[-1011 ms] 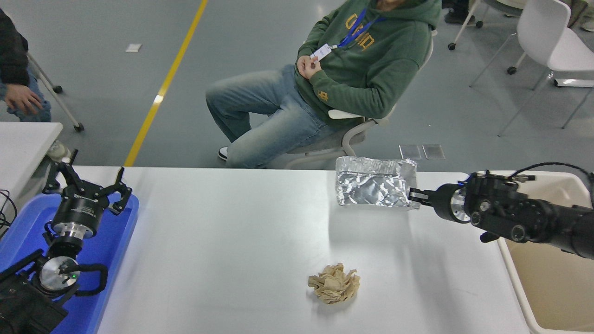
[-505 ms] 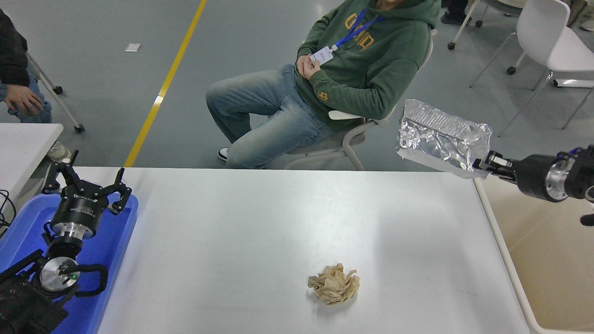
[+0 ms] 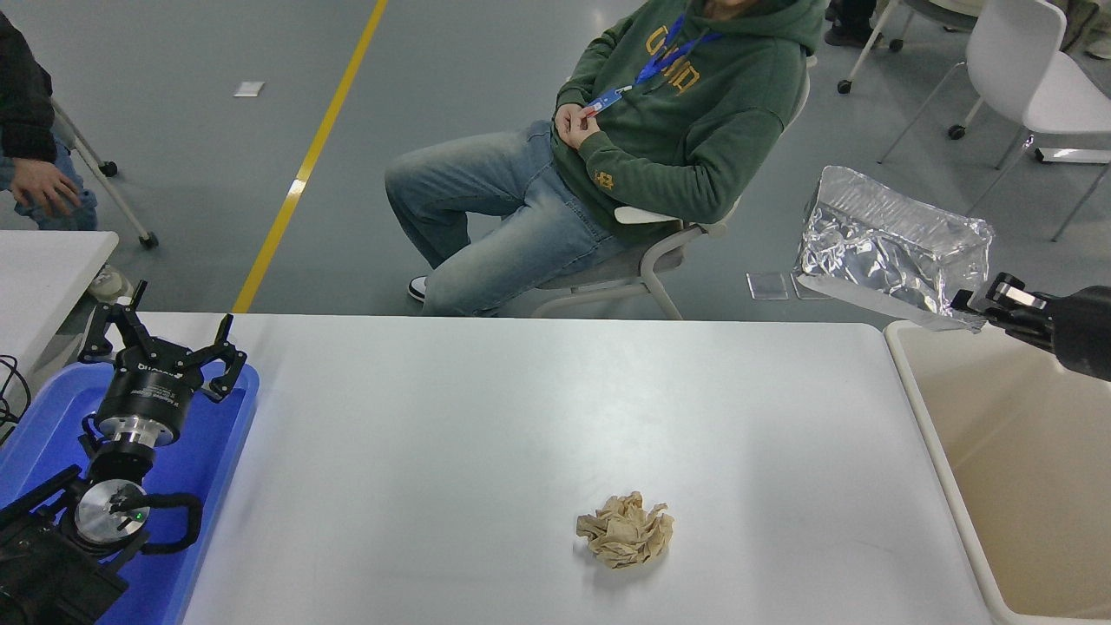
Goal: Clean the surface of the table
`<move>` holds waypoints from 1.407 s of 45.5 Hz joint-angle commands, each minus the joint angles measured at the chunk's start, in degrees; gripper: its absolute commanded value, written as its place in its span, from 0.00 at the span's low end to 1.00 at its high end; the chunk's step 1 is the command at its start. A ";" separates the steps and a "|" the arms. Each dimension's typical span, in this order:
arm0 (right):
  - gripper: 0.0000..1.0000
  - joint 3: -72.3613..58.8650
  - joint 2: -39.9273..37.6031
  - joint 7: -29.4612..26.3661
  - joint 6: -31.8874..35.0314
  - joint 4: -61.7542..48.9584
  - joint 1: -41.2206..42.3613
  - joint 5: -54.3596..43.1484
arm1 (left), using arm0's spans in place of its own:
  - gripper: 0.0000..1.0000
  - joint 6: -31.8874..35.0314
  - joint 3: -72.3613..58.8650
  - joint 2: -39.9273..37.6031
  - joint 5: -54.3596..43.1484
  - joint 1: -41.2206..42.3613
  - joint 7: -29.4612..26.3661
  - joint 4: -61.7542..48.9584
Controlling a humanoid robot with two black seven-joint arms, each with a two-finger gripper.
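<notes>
Above the beige bin, right gripper pinches foil tray — table surface runs left-right

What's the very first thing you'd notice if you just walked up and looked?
The shiny crumpled foil tray, held up in the air by the right claw at the far right, above the back edge of the beige bin. Next, the brown ball of crumpled paper lying alone on the white table surface, toward the front. The left claw is parked, open, over the blue tray.

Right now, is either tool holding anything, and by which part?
The right tool grips the foil container by its lower right rim corner, above the beige bin. The left tool holds nothing.
</notes>
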 commanded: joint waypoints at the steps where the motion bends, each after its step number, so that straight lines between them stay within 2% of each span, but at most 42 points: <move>1: 0.00 0.17 -3.07 0.01 1.94 1.83 1.61 0.14 | 1.00 0.00 0.00 0.00 -0.01 0.00 0.00 0.00; 19: 0.00 0.09 -2.28 -0.25 1.68 0.78 1.18 0.22 | 1.00 0.00 0.00 0.00 -0.01 0.00 0.00 0.00; 31: 0.00 -0.62 0.09 -0.25 1.59 -6.95 0.91 0.40 | 1.00 0.00 0.00 0.00 -0.01 0.00 0.00 0.00; 43: 0.00 -0.79 4.48 -0.34 1.33 -20.04 -2.51 8.22 | 1.00 0.00 0.00 0.00 -0.01 0.00 0.00 0.00; 64: 0.00 -0.62 17.85 -0.25 1.15 -52.30 -12.53 16.39 | 1.00 0.00 0.00 0.00 -0.01 0.00 0.00 0.00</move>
